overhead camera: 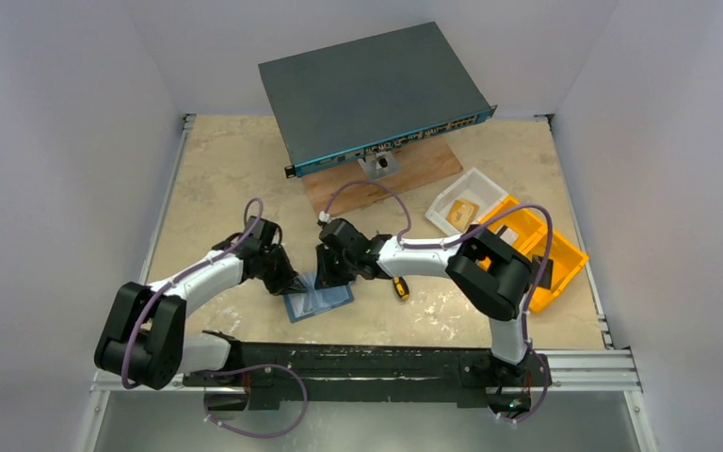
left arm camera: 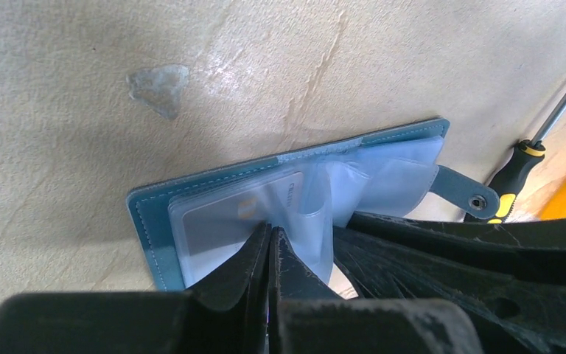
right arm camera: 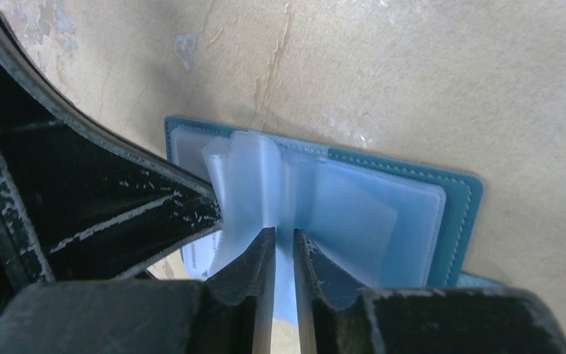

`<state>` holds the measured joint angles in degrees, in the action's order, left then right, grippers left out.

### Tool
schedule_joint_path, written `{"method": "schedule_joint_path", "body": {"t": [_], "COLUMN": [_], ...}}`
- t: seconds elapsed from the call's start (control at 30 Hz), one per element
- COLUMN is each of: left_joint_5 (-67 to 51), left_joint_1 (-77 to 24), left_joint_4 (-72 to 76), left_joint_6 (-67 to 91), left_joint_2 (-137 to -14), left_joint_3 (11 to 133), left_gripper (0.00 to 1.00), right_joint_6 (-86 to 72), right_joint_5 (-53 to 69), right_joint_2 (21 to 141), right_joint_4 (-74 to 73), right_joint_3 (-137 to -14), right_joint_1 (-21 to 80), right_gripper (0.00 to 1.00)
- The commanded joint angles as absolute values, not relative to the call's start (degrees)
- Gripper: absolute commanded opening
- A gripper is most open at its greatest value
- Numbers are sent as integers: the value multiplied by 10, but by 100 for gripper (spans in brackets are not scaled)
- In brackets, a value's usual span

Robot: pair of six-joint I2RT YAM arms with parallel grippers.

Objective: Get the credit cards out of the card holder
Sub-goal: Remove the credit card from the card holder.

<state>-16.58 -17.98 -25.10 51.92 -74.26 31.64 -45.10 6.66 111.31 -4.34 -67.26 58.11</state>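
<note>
The teal-blue card holder (overhead camera: 320, 301) lies open on the table between my two grippers. In the left wrist view its cover (left arm camera: 144, 221) is flat and a grey credit card (left arm camera: 225, 214) with a gold chip sits inside a clear sleeve. My left gripper (left arm camera: 269, 230) is shut, its tips pressed on that sleeve's near edge. My right gripper (right arm camera: 280, 232) is nearly closed on a pale blue plastic sleeve (right arm camera: 261, 177) that stands up from the holder's (right arm camera: 460, 214) middle. In the top view the left gripper (overhead camera: 294, 282) and right gripper (overhead camera: 329, 276) are close together over the holder.
A black and yellow screwdriver (overhead camera: 400, 287) lies just right of the holder, also in the left wrist view (left arm camera: 516, 173). Behind are a dark network switch (overhead camera: 367, 94) on a wooden board (overhead camera: 386, 184), a white tray (overhead camera: 466, 202) and yellow bins (overhead camera: 537, 254).
</note>
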Motion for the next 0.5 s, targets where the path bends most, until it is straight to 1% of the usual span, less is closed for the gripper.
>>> {"method": "schedule_joint_path", "body": {"t": [0.0,0.27,0.47], "left_joint_5": [-147,-153,-175], "left_joint_1": [-184,-184,-190], "left_joint_4": [-250,-247,-251], "left_joint_6": [519,517,507], "left_joint_2": [-755,-765,-745], "left_joint_3": [315,315,331], "left_gripper": [0,0,0], "right_joint_6": [-433,-430,-433], "right_joint_5": [46,21,1], "right_joint_2": [1062,1029,1006], "right_joint_4": [-86,-120,-148], "right_joint_3": [-699,-711,-702], "right_joint_1": [580,581,580], "right_gripper": [17,27,30]}}
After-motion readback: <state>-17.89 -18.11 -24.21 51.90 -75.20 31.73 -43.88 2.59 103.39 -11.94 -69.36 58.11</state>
